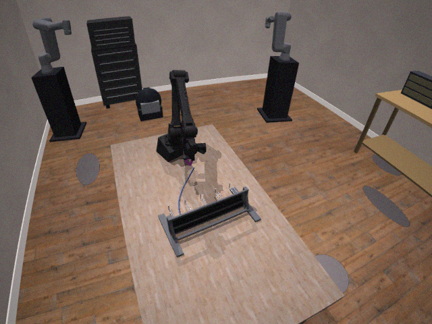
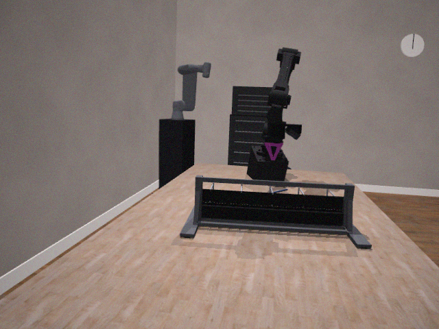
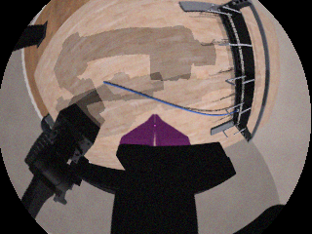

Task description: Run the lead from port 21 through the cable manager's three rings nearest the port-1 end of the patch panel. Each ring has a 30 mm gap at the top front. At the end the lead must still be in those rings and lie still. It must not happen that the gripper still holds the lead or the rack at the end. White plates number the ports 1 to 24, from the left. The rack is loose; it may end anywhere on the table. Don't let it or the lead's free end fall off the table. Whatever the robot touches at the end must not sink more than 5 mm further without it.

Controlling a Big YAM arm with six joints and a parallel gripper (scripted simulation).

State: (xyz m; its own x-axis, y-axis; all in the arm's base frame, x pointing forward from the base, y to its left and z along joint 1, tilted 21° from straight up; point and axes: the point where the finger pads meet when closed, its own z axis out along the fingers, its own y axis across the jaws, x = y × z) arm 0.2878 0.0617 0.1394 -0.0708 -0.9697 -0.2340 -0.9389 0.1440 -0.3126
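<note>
The grey rack point(image 1: 167, 228) point(image 2: 198, 205) point(image 3: 250, 19) stands across the middle of the table, its ringed side facing the arm. Several thin metal rings point(image 1: 217, 194) point(image 2: 299, 191) point(image 3: 234, 81) stick out along that side. The blue lead point(image 1: 183, 190) point(image 2: 280, 190) point(image 3: 163, 99) leaves the rack near its left end in the top view and runs loose over the table towards the arm base. It passes through no ring that I can make out. My gripper point(image 1: 188, 161) point(image 2: 273, 155) point(image 3: 154, 117), with purple fingers, is shut and empty. It hangs above the table near the lead's free end.
The arm's black base point(image 1: 167, 148) point(image 2: 266, 168) stands on the table's far end. Off the table are two pedestals with grey arms point(image 1: 55, 100) point(image 1: 279, 87), a drawer cabinet point(image 1: 113, 59) and a wooden bench point(image 1: 401, 153).
</note>
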